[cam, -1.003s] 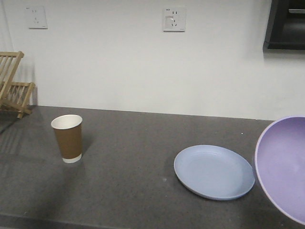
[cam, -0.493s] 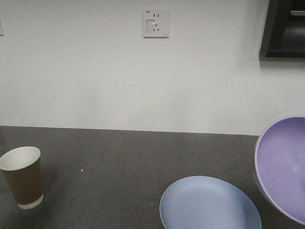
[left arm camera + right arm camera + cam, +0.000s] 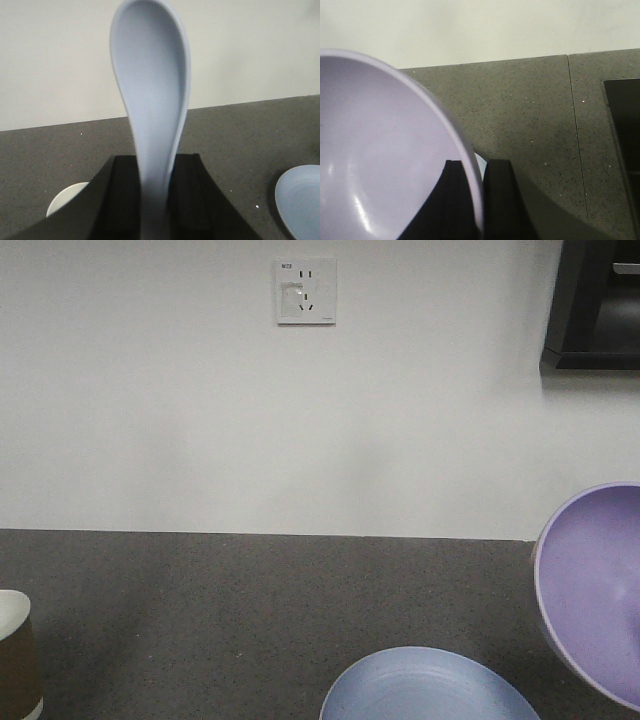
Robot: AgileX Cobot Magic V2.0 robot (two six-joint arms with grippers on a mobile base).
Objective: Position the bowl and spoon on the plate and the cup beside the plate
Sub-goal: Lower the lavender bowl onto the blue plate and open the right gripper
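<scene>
- Left wrist-mounted view: the spoon [image 3: 150, 100] stands upright with its scoop at the top and the hollow facing the camera. Its handle is pinched between the two black fingers of the left claw [image 3: 154, 192], which is clenched on it above the counter [image 3: 250, 600].
- In the right wrist view, the bowl [image 3: 380, 150] is raised and tilted. The right claw [image 3: 476, 197] grips its rim, with one dark finger on each side of the wall.
- In the front view the bowl fills the right edge in the same place in the frame as half a second ago, with its inside turned toward the camera.
- The plate [image 3: 430, 690] lies flat on the counter, below and left of the bowl. It now sits lower in the frame than before, and the bottom edge cuts it off.
- The cup [image 3: 15, 655] stands upright, well apart from the plate. It is now at the left border of the frame, so only part of its rim and side still shows.
- The wall socket [image 3: 305, 290] has shifted left and the dark cabinet [image 3: 595, 305] sits at the upper right. The wooden rack seen a second ago is out of view.
</scene>
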